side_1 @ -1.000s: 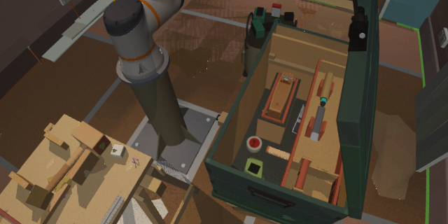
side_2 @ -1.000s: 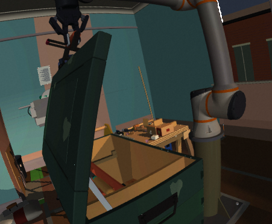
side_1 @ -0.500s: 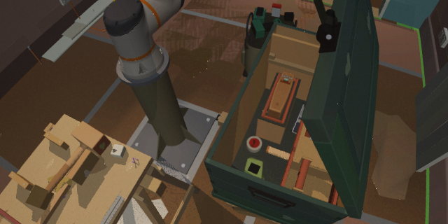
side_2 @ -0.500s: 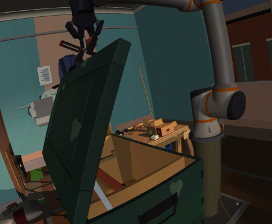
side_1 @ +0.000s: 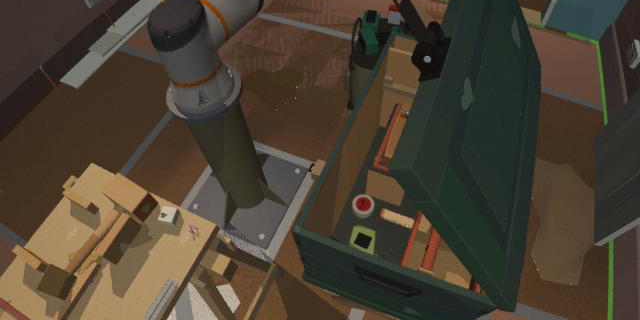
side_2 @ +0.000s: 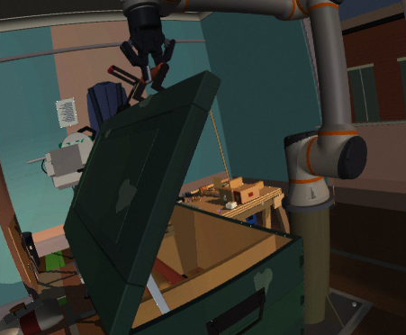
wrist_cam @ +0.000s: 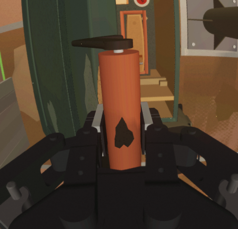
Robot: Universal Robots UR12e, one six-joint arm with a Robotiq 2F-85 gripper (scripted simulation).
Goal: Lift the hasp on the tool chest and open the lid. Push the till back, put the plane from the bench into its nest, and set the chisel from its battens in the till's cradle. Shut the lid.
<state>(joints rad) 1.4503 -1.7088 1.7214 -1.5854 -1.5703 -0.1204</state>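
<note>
The tool chest's dark green lid (side_1: 475,125) stands tilted over the open chest (side_1: 390,240), partway between upright and shut. An orange cylindrical handle (wrist_cam: 120,107) sits at the lid's free edge, on a black bracket. My gripper (wrist_cam: 121,129) is closed on this handle, a finger pad on each side of it. In the second side camera my gripper (side_2: 152,74) is above the lid's top edge. Inside the chest the plane (side_1: 395,135) lies in its orange-rimmed nest. The chisel is hidden behind the lid.
The lid covers the chest's right half. The arm's column (side_1: 230,160) stands on a grey plate left of the chest. A workbench (side_1: 95,240) with wooden blocks is at lower left. A green machine (side_1: 367,35) stands behind the chest.
</note>
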